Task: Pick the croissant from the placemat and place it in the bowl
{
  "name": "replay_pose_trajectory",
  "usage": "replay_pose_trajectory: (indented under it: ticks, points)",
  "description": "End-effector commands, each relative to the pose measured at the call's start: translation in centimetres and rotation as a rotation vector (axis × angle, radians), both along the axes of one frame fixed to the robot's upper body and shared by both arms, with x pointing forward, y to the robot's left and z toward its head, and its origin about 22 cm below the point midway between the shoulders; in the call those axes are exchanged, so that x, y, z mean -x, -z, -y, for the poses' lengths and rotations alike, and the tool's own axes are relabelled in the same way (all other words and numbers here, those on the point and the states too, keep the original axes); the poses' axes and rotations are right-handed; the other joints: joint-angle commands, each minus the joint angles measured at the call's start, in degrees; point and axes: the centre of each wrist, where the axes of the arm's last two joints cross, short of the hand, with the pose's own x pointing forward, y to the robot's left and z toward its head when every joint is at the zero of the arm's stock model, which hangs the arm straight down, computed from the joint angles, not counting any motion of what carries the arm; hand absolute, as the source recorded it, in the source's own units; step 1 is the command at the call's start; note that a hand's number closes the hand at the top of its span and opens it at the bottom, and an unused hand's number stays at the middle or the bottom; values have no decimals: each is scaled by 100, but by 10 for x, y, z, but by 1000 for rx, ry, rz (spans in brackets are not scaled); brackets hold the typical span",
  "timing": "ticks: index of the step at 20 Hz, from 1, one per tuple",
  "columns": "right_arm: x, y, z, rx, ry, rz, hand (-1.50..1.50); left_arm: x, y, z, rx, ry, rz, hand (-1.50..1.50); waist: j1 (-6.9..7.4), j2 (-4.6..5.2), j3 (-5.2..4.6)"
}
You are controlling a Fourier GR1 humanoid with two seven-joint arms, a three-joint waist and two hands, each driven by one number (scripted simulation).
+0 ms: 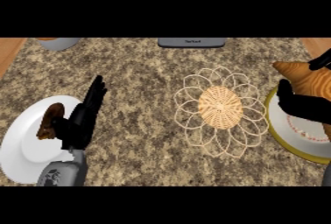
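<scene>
Your right hand (304, 107) is at the worktop's (142, 78) right edge, curled round the croissant (309, 78): the thumb shows on its near left side and fingertips hook over its far side. The croissant (tan, with a grained surface) is off the placemat (221, 107) and shows over the far rim of the bowl (294, 142). You cannot tell from this view how high above the bowl it hangs. The bowl has a yellow rim and a white inside, it stands at the right edge, and the view's edge cuts part of it off. The woven, flower-shaped placemat lies just beside it towards the middle of the worktop, with nothing on it.

Your left hand (84, 116) is at the near left corner, fingers straight and pressed together, pointing towards the far edge and holding nothing. It overlaps the right rim of a white plate (19, 148) that carries a dark brown piece (50, 120). Whether the thumb touches that piece is unclear.

Along the far edge you have a grey box (192, 42) near the middle and a grey vessel (58, 43) at the far left corner, both partly cut off.
</scene>
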Motion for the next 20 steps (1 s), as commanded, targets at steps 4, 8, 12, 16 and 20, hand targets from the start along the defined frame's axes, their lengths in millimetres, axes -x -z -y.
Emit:
replay_pose_trajectory:
  ticks: [4, 8, 12, 16, 20]
  points:
    - [-24, 26, 71, 169, 117, -120, 150, -2, 3, -9, 12, -5, -2, 0, -9, 11, 3]
    - [-40, 28, 100, 173, 177, -128, 150, -3, -15, 20, 4, -3, 10, 0, 5, 3, 3]
    - [-49, 73, 130, 184, 220, -167, 150, 3, 9, 6, 3, 7, 1, 0, 14, 10, 2]
    - [-43, 98, 158, 205, 243, -201, 150, 12, 8, -21, 5, 20, -3, 0, 17, 3, 1]
    - [-36, 129, 201, 171, 258, -238, 150, -8, -7, 7, 10, 1, 15, 0, -1, 7, 4]
